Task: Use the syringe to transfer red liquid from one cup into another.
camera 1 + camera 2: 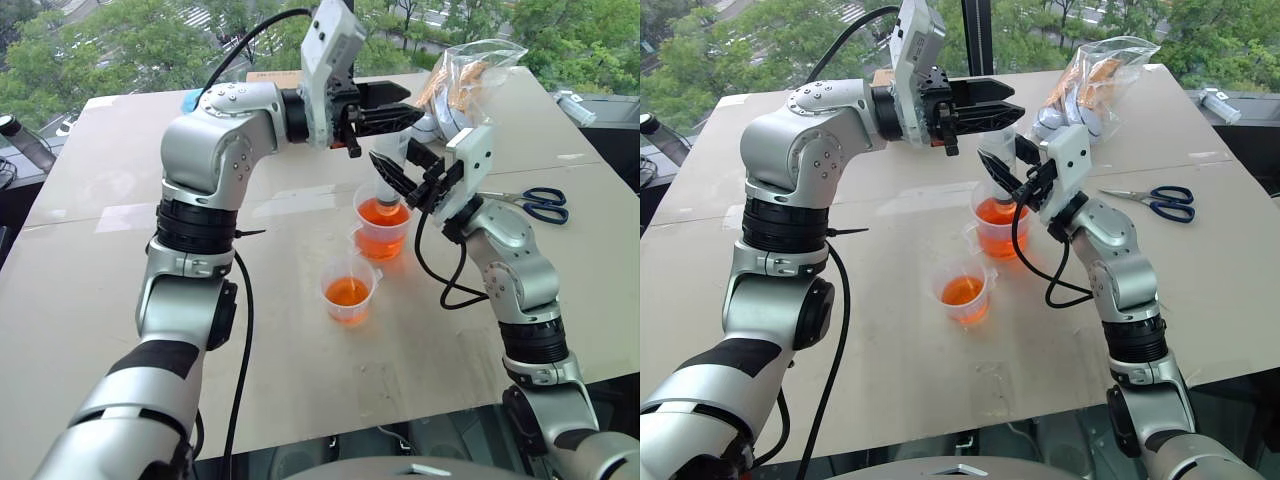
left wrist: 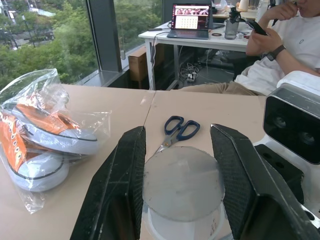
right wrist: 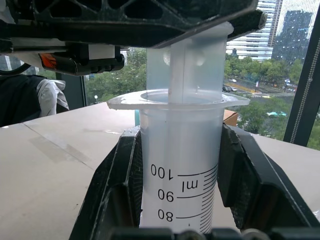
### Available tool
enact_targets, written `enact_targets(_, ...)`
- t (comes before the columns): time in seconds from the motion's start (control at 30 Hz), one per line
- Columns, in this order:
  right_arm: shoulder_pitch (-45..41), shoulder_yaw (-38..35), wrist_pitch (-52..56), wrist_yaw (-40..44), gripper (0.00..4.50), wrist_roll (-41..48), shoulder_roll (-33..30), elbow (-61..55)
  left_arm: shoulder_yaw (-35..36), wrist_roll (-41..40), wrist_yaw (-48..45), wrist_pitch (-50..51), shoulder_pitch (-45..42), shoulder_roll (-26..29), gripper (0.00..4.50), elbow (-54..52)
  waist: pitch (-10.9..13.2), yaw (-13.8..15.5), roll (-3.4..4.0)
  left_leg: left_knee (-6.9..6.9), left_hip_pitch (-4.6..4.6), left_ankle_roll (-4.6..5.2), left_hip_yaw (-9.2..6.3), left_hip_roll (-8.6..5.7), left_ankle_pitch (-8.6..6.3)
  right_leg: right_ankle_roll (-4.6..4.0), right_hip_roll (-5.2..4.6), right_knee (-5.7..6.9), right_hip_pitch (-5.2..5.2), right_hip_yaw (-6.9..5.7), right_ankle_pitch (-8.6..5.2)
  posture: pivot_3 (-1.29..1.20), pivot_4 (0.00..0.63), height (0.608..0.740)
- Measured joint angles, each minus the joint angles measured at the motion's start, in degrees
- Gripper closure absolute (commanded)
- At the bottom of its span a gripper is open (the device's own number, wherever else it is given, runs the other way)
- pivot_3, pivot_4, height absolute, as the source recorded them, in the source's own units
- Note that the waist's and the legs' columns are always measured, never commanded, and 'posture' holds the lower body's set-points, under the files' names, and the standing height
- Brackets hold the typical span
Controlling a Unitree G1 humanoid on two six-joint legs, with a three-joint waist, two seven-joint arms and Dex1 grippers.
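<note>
The syringe (image 1: 390, 150) stands upright over the larger clear cup (image 1: 382, 240), its lower end reaching down to the red liquid (image 1: 384, 214) there. My right gripper (image 1: 392, 175) is shut on the syringe barrel (image 3: 180, 170) just under its flange. My left gripper (image 1: 405, 107) points level across the top, shut on the plunger's round white head (image 2: 182, 182). The smaller cup (image 1: 348, 292), nearer me and to the left, also holds red liquid. The syringe tip is hidden inside the cup.
A clear bag of orange-and-white shoes (image 1: 465, 85) lies at the back right of the tan table (image 1: 120, 290). Blue-handled scissors (image 1: 540, 203) lie to the right. A person (image 2: 280, 55) sits at a desk beyond the table.
</note>
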Motion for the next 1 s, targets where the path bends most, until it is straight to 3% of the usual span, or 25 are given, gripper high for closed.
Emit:
enact_targets(0.7,0.6,0.0,0.2,0.0,2.9,-0.3,0.0,-0.2,0.1,-0.2,0.3,-0.1,0.0,-0.3,3.06,0.0,0.0,0.0,0.0,0.0,0.0,0.0,0.0,0.0,0.0,0.0,0.0,0.0,0.0,0.0,0.0,0.0,0.15,0.74)
enact_targets(0.73,0.7,0.0,0.2,0.0,2.9,-0.3,0.0,-0.3,0.1,-0.2,0.1,-0.1,0.0,-0.3,2.04,0.0,0.0,0.0,0.0,0.0,0.0,0.0,0.0,0.0,0.0,0.0,0.0,0.0,0.0,0.0,0.0,0.0,0.15,0.74)
enact_targets(0.87,2.4,2.1,1.4,0.2,2.9,-0.7,0.1,-0.2,1.3,-0.2,-0.5,-2.5,-0.8,-0.1,0.2,-0.4,0.0,0.0,0.0,0.0,0.0,0.0,0.0,0.0,0.0,0.0,0.0,0.0,0.0,0.0,0.0,0.0,0.15,0.74)
enact_targets(1.0,2.4,2.1,2.1,0.0,2.9,-0.6,0.0,-0.2,1.7,0.0,0.0,-4.0,-1.1,0.0,0.06,-0.5,0.0,0.0,-0.01,0.02,0.0,0.0,0.01,0.0,0.0,0.0,0.0,0.0,0.0,0.01,0.0,0.0,0.15,0.74)
